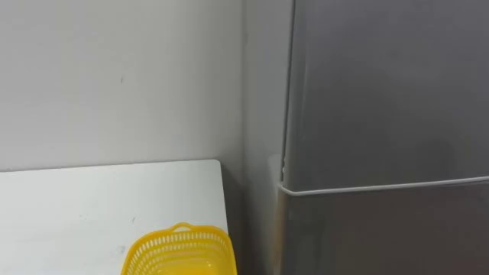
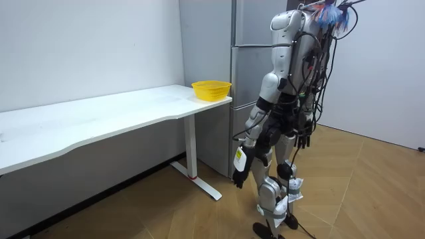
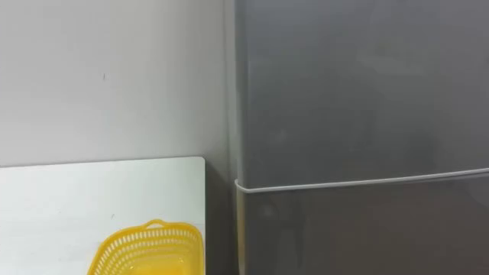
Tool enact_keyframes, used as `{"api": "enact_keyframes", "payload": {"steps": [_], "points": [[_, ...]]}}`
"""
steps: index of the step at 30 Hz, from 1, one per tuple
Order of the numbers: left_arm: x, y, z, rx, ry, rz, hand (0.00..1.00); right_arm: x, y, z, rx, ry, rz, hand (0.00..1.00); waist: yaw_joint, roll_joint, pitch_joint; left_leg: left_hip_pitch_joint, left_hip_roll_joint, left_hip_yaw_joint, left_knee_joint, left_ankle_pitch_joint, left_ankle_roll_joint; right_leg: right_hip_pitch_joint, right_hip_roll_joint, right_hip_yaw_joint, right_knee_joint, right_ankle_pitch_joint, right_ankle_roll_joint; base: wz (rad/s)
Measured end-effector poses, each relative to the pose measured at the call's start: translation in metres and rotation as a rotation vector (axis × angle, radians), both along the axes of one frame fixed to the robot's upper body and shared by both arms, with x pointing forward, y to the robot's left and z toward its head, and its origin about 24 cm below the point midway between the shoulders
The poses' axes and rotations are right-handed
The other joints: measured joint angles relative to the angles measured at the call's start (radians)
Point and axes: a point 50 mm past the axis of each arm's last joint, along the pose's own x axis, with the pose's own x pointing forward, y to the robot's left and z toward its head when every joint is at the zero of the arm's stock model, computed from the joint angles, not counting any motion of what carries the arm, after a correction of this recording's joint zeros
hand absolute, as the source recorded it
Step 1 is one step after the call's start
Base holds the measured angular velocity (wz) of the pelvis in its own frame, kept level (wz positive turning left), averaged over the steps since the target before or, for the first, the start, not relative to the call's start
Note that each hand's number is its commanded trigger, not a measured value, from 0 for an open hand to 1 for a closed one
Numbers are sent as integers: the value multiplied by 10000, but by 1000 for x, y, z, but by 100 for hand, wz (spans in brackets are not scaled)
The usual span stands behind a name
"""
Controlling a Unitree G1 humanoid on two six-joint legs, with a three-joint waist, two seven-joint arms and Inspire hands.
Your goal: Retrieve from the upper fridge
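Smooth, dull-sheened grey metal on the fridge; latticed yellow plastic basket (slightly glossy) at the matt white table's corner; wood-grain floor.

both eye views look from the robot's head, close up, at the grey fridge and the yellow basket on the tabletop; the room view stands well back and shares all three.

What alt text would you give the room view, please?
A humanoid robot stands on a wooden floor facing a closed grey fridge, its left hand and right hand hanging low at its sides. To the room view's left, a long white table carries a yellow basket at the end nearest the fridge.
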Motion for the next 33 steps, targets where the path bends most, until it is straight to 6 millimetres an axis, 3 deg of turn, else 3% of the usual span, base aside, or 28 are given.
{"api": "enact_keyframes", "payload": {"steps": [33], "points": [[-7, 2, 0, 349, -63, 399, 0, -1, 0, 0, 2, 22, -18, 0, 21, -37, 8, 82, 0, -22, -2, -2, 4, 60, -6, -15, -6, -4, 4, 0]]}}
